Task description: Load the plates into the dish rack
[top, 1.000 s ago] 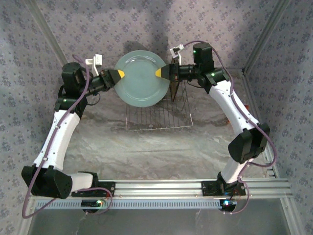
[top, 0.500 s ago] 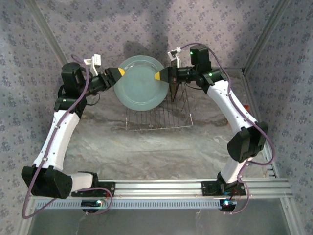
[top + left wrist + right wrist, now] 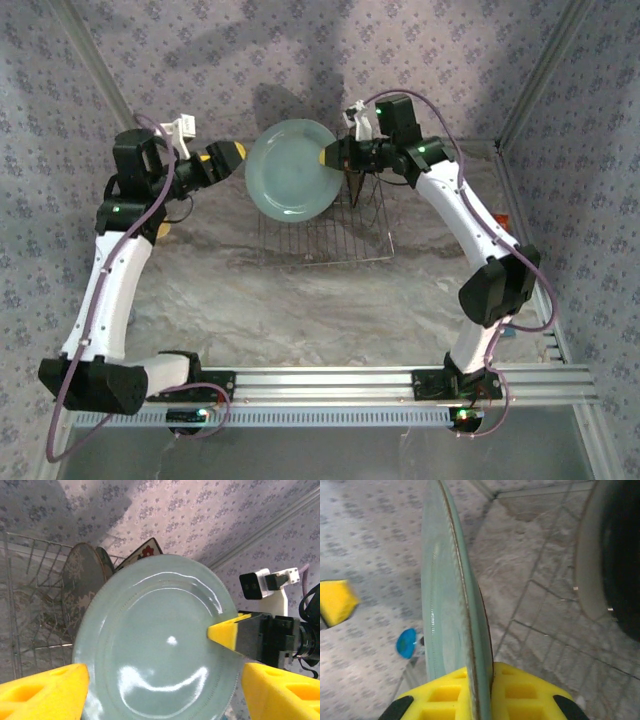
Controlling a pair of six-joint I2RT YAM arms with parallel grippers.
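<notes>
The 2 arms rise from the near edge of the table [image 3: 300, 300] and bend inward toward its far side. The dish rack [image 3: 320, 240] sits past the middle of the table, slightly right of centre, its near rows of tines bare.

At the rack's far right, 3 plates stand on edge close together. In the left wrist view these are the greyish plate [image 3: 82, 580] with its white design nearest, then a sliver of the dark-rimmed plate [image 3: 106, 560], then the square plate [image 3: 147, 550] showing a red flower at its corner.

The pale grey-blue plate [image 3: 290, 170] hangs over the rack's far left part, its face turned toward the left arm. Whether its lower edge touches the wires I cannot tell.

The right gripper [image 3: 328, 156] pinches the plate's right rim. In the right wrist view the rim sits edge-on between the 2 yellow pads [image 3: 447, 695].

The left gripper [image 3: 228, 156] is just beside the plate's left rim, not touching it, with its fingers [image 3: 50, 690] spread wide.

Behind all this stands the patterned back wall [image 3: 300, 50].
</notes>
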